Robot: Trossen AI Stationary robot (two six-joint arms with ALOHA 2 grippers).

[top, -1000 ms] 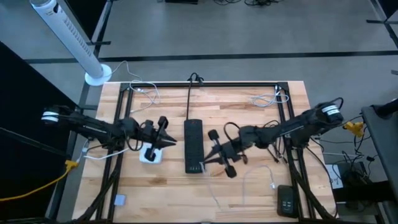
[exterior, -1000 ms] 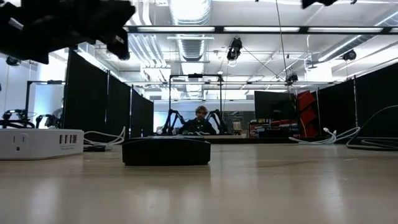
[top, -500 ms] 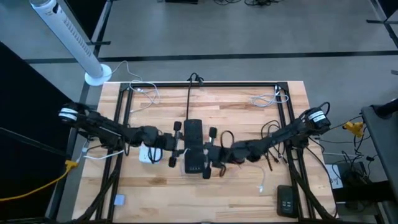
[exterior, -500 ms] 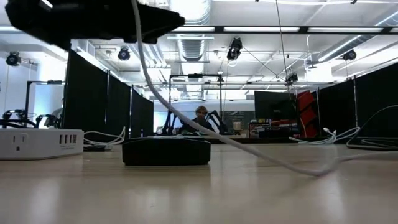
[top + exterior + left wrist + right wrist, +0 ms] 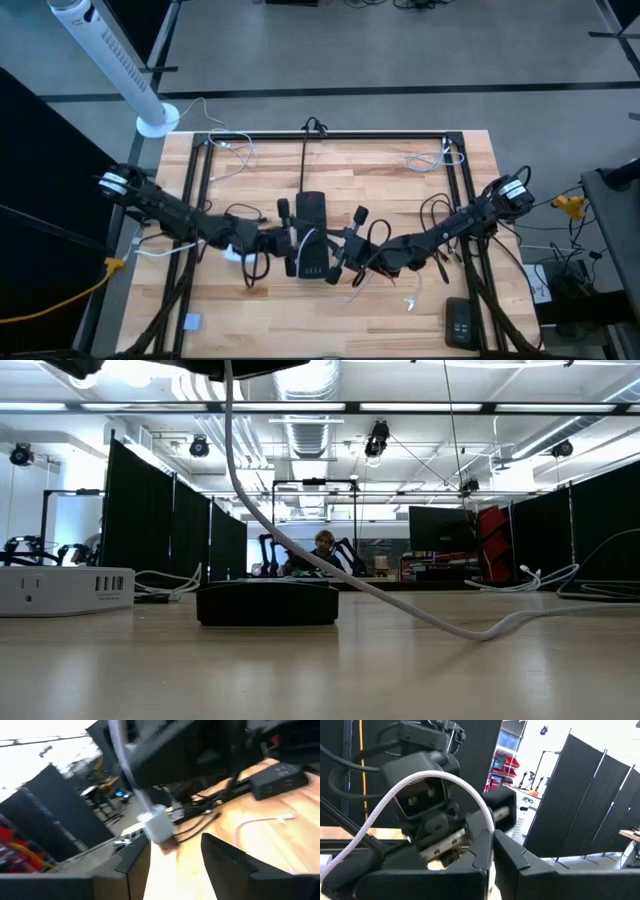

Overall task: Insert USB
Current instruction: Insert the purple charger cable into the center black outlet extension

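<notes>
High view showed both my arms had swung in to meet over the black power strip at the middle of the table. Half a second before, the left claw had been nearer the white charger; now its fingers stood parted beside the strip. The right claw was pinched shut on the white USB cable, which trailed off across the table. I judged a handover or alignment was under way. The plug itself and the port were hidden beneath the claws.
</notes>
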